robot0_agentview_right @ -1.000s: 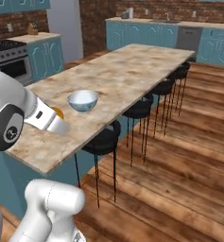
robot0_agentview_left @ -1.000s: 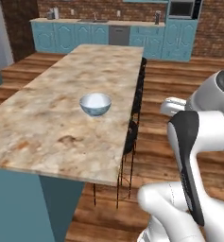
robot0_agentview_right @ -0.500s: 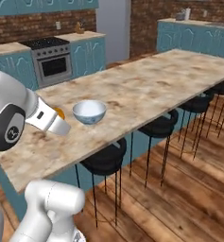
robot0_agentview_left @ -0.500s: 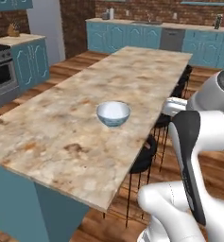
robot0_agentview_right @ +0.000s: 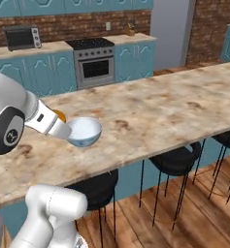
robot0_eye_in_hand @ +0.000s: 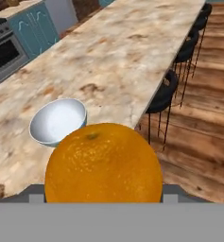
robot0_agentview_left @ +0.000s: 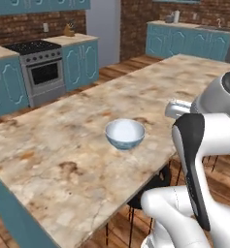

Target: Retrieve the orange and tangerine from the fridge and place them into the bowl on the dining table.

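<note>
Even, bright rendered light; soft shadows; coarse pixelation, no glare.

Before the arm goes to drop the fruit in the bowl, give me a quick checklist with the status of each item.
1. Orange in the jaws: ok, it sits close against the hand camera, bright and whole.
2. Bowl empty: ok, its white inside is bare in all three views.
3. Bowl upright on the dining table: ok, it stands near the stool-side edge.
4. Fruit above the bowl: not ok, in the hand view the bowl lies off to one side of the orange.
5. Path clear: ok, bare stone around the bowl.
6. Finger contact on the orange: cannot tell, the fruit hides the tips.
</note>
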Controlling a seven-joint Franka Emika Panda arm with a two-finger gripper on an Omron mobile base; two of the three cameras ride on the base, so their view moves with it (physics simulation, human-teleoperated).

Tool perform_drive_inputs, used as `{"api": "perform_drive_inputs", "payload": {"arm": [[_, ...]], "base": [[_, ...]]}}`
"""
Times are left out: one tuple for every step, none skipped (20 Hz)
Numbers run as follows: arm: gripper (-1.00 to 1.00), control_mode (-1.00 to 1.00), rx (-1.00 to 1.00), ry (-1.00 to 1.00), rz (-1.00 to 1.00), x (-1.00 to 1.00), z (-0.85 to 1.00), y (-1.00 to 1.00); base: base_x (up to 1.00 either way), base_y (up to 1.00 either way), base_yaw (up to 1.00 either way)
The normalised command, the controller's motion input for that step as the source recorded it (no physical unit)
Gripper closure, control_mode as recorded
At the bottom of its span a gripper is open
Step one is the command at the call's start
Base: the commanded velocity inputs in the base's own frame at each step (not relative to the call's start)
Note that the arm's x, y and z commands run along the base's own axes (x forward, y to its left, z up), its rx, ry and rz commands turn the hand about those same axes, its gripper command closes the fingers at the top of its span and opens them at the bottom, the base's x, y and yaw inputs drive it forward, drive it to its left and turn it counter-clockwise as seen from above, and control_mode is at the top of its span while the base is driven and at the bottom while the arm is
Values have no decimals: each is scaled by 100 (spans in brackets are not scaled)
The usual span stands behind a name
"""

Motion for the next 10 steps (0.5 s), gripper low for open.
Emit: {"api": "perform_drive_inputs", "payload": {"arm": [[100,100,0,0,0,0,0,0],[100,100,0,0,0,0,0,0],[100,100,0,0,0,0,0,0],[100,100,0,0,0,0,0,0],[100,100,0,0,0,0,0,0],[100,100,0,0,0,0,0,0],[100,100,0,0,0,0,0,0],[100,100,0,0,0,0,0,0],[100,100,0,0,0,0,0,0],[100,100,0,0,0,0,0,0]], "base": [[71,-91,45],[76,-82,45],[79,-71,45],[86,-61,46],[89,-50,47],[92,-40,46],[95,-31,44],[96,-22,42],[99,-15,40],[93,-5,35]]}}
